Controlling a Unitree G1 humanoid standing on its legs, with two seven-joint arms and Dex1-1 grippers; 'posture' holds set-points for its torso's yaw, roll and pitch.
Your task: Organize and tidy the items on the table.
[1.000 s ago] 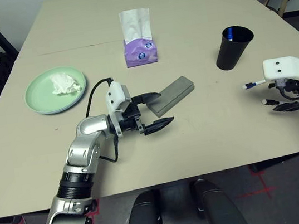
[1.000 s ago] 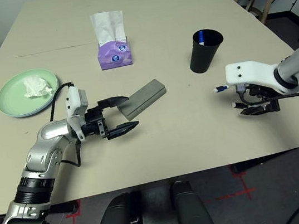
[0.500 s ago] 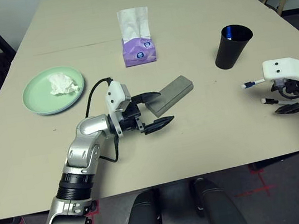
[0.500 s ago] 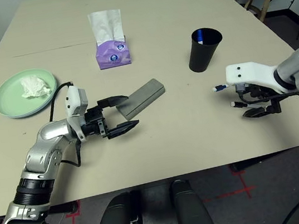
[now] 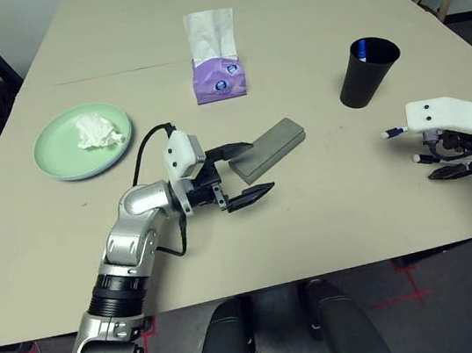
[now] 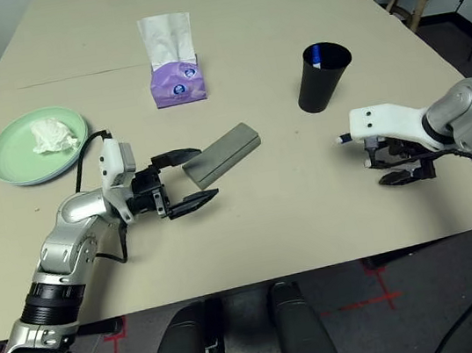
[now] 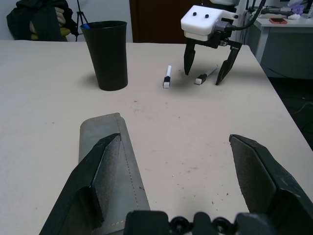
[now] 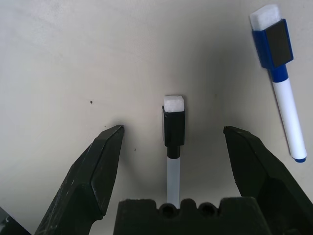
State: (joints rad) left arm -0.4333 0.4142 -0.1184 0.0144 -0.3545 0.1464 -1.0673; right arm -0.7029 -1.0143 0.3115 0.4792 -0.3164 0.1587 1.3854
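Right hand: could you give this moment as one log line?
right hand: open, astride black-capped pen | blue-capped pen: beside | left hand: open at grey case

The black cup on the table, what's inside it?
A blue-tipped object pokes up just inside the far rim of the black plastic cup, probably a pen. The cup's wall hides its lower part and the cup's bottom.

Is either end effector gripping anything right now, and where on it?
Nothing is held. The right end effector is open astride the black-capped pen; the left end effector is open beside the grey case.
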